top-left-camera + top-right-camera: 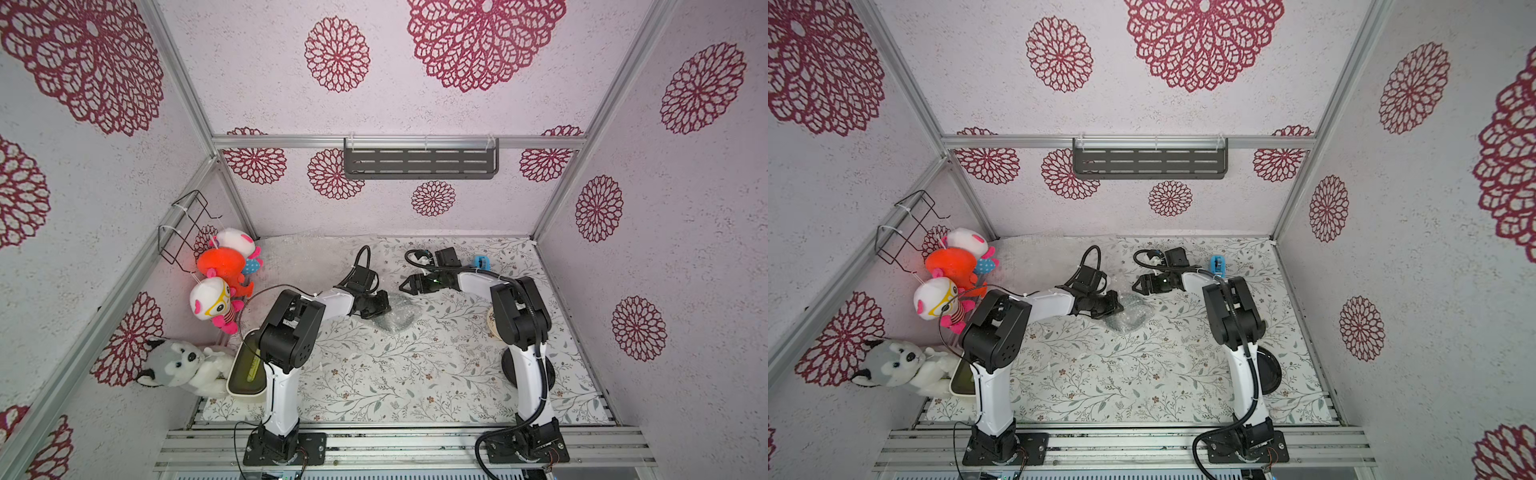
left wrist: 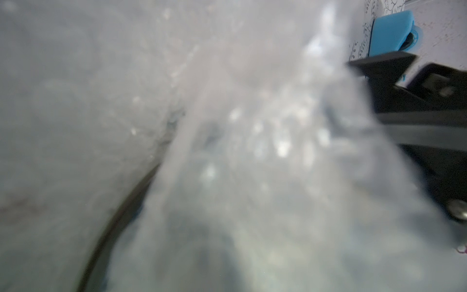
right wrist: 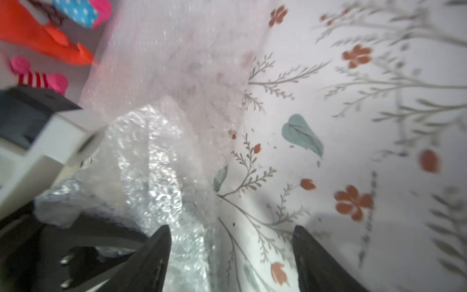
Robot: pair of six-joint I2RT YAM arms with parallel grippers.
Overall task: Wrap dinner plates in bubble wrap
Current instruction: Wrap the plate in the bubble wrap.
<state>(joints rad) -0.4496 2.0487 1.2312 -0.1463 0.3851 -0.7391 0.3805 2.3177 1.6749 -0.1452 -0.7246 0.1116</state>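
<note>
A crumpled bundle of clear bubble wrap (image 1: 397,321) (image 1: 1128,318) lies mid-table over a dark-rimmed dinner plate (image 2: 118,217). My left gripper (image 1: 383,308) (image 1: 1116,308) sits at the bundle's left edge, shut on the bubble wrap (image 2: 252,151), which fills the left wrist view and hides the jaws. My right gripper (image 1: 405,286) (image 3: 230,252) hovers just behind the bundle, open, with only tablecloth and the wrap's edge (image 3: 156,156) between its fingers. A flat bubble wrap sheet (image 1: 299,262) lies at the back left. A black plate (image 1: 1271,370) and a cream plate (image 1: 491,320) sit by the right arm.
A blue tape dispenser (image 1: 481,262) (image 2: 391,32) stands at the back right. A cream tub (image 1: 245,374) with an olive inside is at the left edge, beside plush toys (image 1: 220,270) and a husky toy (image 1: 178,363). A wire rack (image 1: 183,226) hangs on the left wall.
</note>
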